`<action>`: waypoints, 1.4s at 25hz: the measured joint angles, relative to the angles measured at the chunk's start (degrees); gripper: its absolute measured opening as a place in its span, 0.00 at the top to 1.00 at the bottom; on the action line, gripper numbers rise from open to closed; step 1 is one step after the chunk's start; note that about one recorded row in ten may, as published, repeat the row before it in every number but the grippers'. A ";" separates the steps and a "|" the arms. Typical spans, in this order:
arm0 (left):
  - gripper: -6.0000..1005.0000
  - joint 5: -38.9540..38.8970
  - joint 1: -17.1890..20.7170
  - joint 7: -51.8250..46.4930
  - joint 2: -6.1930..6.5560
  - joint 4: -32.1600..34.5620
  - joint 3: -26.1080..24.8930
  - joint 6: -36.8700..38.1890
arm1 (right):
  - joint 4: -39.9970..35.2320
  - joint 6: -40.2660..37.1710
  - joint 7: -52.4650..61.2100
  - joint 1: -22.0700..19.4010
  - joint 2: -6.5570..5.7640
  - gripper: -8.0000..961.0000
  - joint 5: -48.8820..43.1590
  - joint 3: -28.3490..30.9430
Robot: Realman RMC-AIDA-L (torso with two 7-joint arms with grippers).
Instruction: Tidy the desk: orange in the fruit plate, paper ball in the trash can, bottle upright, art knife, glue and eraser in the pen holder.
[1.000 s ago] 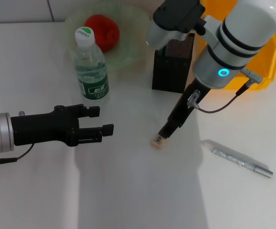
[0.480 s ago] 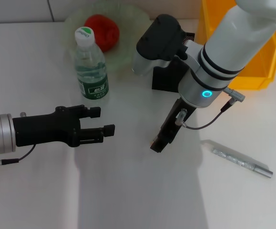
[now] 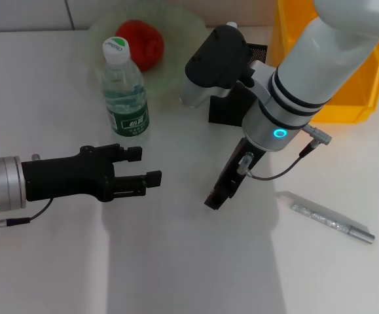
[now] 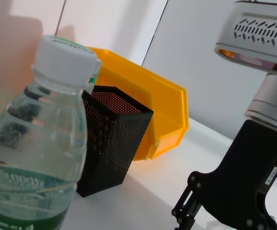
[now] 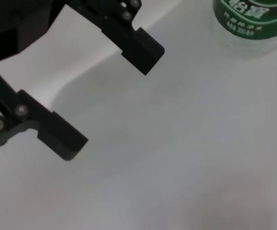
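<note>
Bench (image 3: 176, 261): we see a smooth white top.
Bottle (image 3: 125, 88): clear plastic, upright beside a pale green plate (image 3: 179, 69).
Pen holder (image 4: 110, 136): black mesh.
Knife (image 3: 332, 224): silvery, lying flat.
Left gripper (image 3: 150, 183): released, empty.
Right gripper (image 3: 215, 198): low at bench; we cannot tell its state.

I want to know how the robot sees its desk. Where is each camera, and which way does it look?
Head view: from the robot's head, looking down at the desk; both arms show, left gripper and right gripper.
Left wrist view: on the left arm, looking across at the bottle, pen holder and yellow bin; the right gripper shows.
Right wrist view: on the right arm, looking at the left gripper's open fingers.
All three share the bottle.
</note>
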 joint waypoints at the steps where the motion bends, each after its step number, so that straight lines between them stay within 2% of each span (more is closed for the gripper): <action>1: 0.22 0.00 -0.03 0.03 -0.02 0.00 0.00 0.00 | 0.18 0.19 0.19 0.06 0.00 0.34 0.01 -0.09; 7: 0.22 0.00 -0.14 0.04 -0.04 0.00 0.00 0.00 | 0.42 1.13 0.93 0.19 0.00 0.35 0.27 -0.77; 12: 0.22 0.00 -0.24 0.00 -0.10 0.00 0.00 0.00 | 0.49 1.21 1.11 0.21 0.00 0.55 0.29 -0.89; 28: 0.22 0.00 -0.02 0.04 -0.10 0.00 0.00 0.11 | -1.28 -0.04 1.59 -0.35 0.00 0.59 0.29 -0.65; 32: 0.22 -0.02 0.08 0.05 -0.09 0.00 0.00 0.25 | -5.39 -3.17 1.73 -1.79 -0.25 0.59 -0.12 0.55; 35: 0.22 -0.08 0.16 0.05 -0.09 0.01 0.00 0.39 | -11.64 -6.98 1.80 -4.05 -0.55 0.59 -1.96 5.08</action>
